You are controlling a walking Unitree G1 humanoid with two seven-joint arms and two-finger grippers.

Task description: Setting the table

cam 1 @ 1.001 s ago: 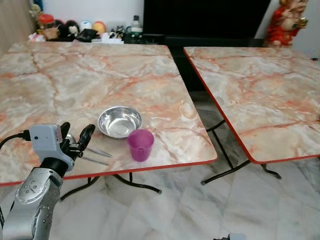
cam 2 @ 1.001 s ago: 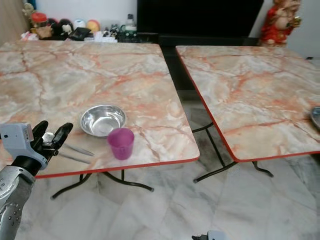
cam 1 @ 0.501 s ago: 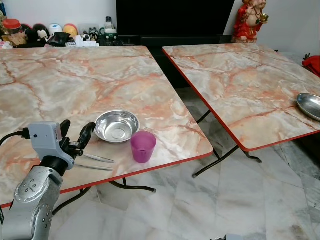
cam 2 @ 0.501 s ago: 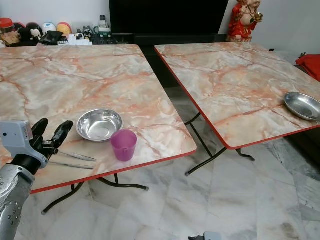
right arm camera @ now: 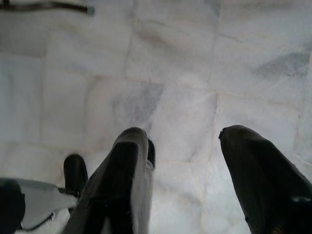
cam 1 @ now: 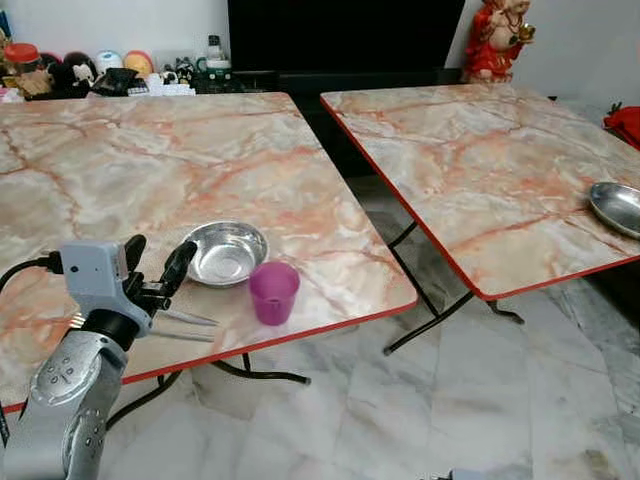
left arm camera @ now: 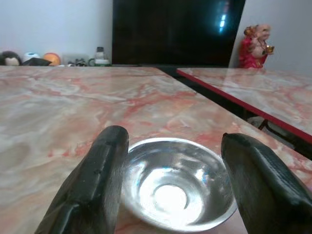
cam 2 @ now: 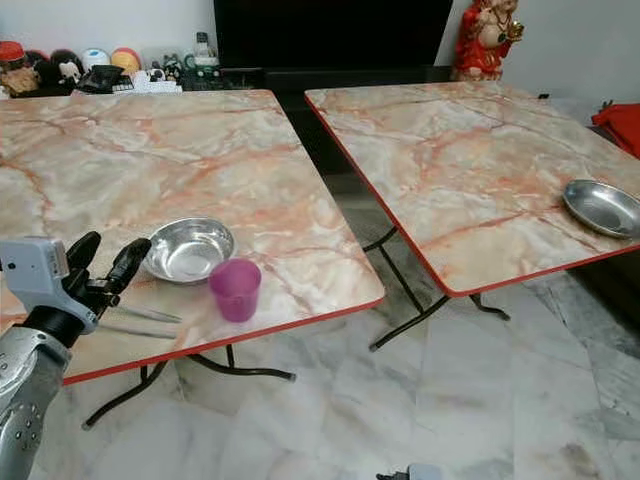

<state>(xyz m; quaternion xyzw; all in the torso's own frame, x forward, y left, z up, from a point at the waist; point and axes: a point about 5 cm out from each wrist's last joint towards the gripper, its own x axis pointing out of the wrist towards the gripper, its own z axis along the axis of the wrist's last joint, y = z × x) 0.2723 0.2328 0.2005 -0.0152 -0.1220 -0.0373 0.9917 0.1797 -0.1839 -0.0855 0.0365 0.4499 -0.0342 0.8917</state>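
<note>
Your left gripper (cam 1: 157, 277) hovers low over the near edge of the marble-patterned table (cam 1: 160, 170), its two black fingers (left arm camera: 95, 180) spread wide with nothing between them. Looking along those fingers, you see the steel bowl (left arm camera: 178, 183) sitting straight ahead in the gap, upright and apart from both pads. In the head views that bowl (cam 1: 224, 253) rests on the table near its front edge, and the purple cup (cam 1: 273, 292) stands upright just beside it, on the side nearer you and a little to your right; the two look close, though whether they touch is hard to tell. Two thin metal utensils (cam 1: 185, 327) lie flat on the table just below your left gripper, side by side, pointing toward the cup (their head ends are mostly hidden behind the gripper body, but tines showing past it tell that one is a fork). A second marble table (cam 2: 470, 170) stands to your right across a narrow gap, and a steel plate (cam 2: 602, 207) lies near its far right edge. Your right gripper (right arm camera: 183, 161) hangs idle over the pale tiled floor (right arm camera: 170, 68), fingers spread apart and empty. Small objects and a red figurine (cam 1: 496, 40) line the back wall.
</note>
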